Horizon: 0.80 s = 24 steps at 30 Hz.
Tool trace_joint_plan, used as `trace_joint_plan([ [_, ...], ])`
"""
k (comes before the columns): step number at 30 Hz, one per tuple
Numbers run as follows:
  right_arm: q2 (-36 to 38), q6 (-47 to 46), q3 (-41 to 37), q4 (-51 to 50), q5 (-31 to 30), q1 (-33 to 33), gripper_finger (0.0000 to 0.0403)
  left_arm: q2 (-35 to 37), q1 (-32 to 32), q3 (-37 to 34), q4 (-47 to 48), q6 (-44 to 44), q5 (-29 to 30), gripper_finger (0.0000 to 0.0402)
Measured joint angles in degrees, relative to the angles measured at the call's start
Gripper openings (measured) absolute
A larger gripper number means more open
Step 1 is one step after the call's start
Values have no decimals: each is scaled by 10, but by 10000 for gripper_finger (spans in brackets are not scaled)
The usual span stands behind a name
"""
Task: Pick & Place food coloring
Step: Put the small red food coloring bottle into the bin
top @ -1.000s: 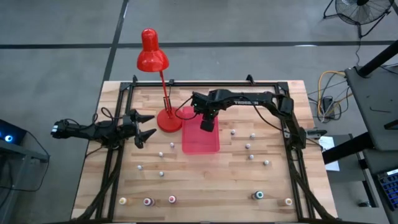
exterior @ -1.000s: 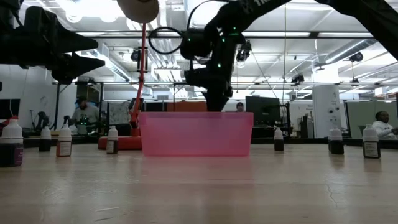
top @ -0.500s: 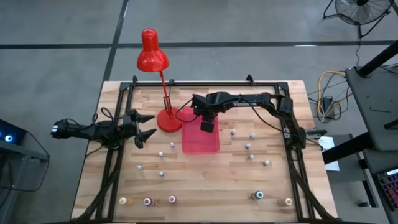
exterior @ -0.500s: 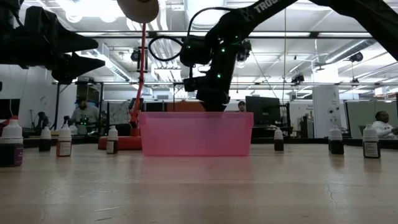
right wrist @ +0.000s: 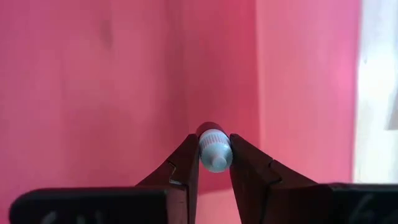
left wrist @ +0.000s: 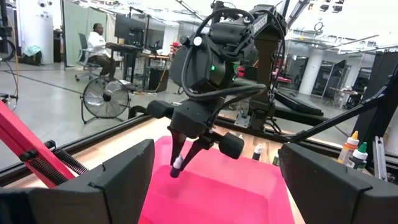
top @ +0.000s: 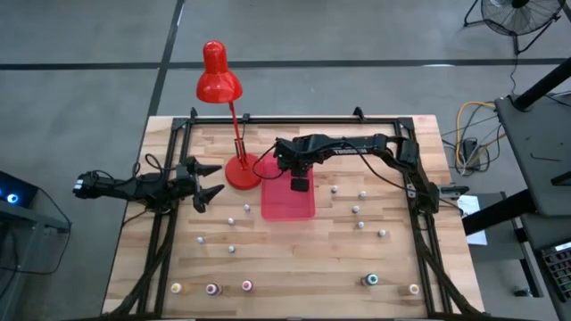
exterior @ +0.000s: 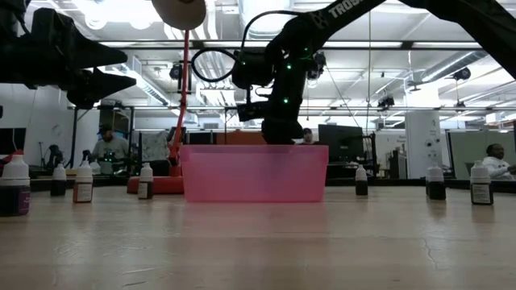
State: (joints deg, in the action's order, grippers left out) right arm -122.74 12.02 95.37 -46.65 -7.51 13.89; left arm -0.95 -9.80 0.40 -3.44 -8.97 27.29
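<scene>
A small white-capped food coloring bottle [right wrist: 214, 149] is held pinched in the right tool [top: 301, 185], which is poised directly above the pink tray [top: 287, 203] near the red lamp [top: 227, 125]. The bottle's long axis runs along the fingers, base outward, so the tray floor lies straight below for a release. The left tool [top: 203, 181] is kept spread wide at the tabletop's [top: 294, 259] left edge, well apart. Other bottles [top: 230, 221] are left scattered across the wood.

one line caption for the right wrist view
Right gripper shut on a food coloring bottle, poised over the pink tray.
</scene>
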Motion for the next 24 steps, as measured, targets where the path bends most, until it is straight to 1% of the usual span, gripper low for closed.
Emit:
trace_joint_plan([
  [7, 0, 12, -22, 19, 5, -3, 61, 0, 0, 0, 0, 0, 0, 314],
  [15, 0, 14, -24, 21, 7, -6, 64, 0, 0, 0, 0, 0, 0, 314],
  [19, 0, 16, -24, 21, 7, -6, 84, 0, 0, 0, 0, 0, 0, 314],
  [24, 0, 15, -24, 21, 7, -7, 121, 0, 1, 0, 0, 0, 0, 314],
])
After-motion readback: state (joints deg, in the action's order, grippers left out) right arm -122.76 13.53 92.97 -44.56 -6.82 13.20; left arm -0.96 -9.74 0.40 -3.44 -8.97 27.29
